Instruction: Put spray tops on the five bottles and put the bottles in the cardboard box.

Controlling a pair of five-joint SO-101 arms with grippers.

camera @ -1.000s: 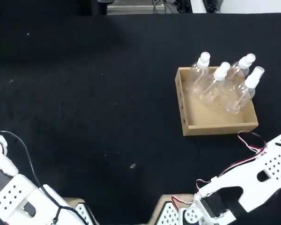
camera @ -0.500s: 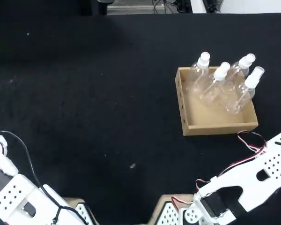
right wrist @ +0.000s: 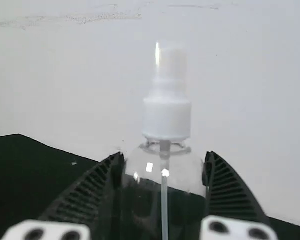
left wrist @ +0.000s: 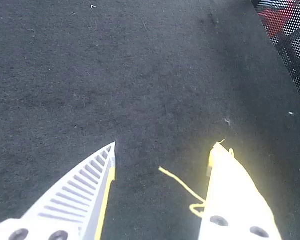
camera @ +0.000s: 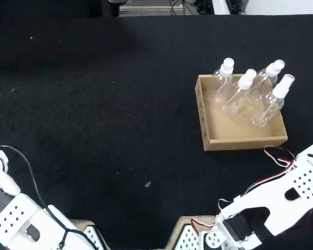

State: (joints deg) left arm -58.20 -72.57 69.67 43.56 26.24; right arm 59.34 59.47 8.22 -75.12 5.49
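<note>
four spray bottles (camera: 239, 101) are crowding the far end of the cardboard box (camera: 245, 141), their white tops (camera: 247, 79) sticking up over its rim. the near half of the box floor is lying bare between low walls. the black table (camera: 94, 104) left of the box is lying wide and bare. a fifth bottle (right wrist: 162, 185) is filling the right gripper (right wrist: 162, 160).

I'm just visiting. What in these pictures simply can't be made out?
- The held bottle: its lower body is cut off by the right wrist view's edge, flanked by the right gripper.
- High view: the right arm and the left arm run off the picture's edges.
- The four bottles in the cardboard box: their clear bodies overlap in the high view, so whether they touch is unclear.
</note>
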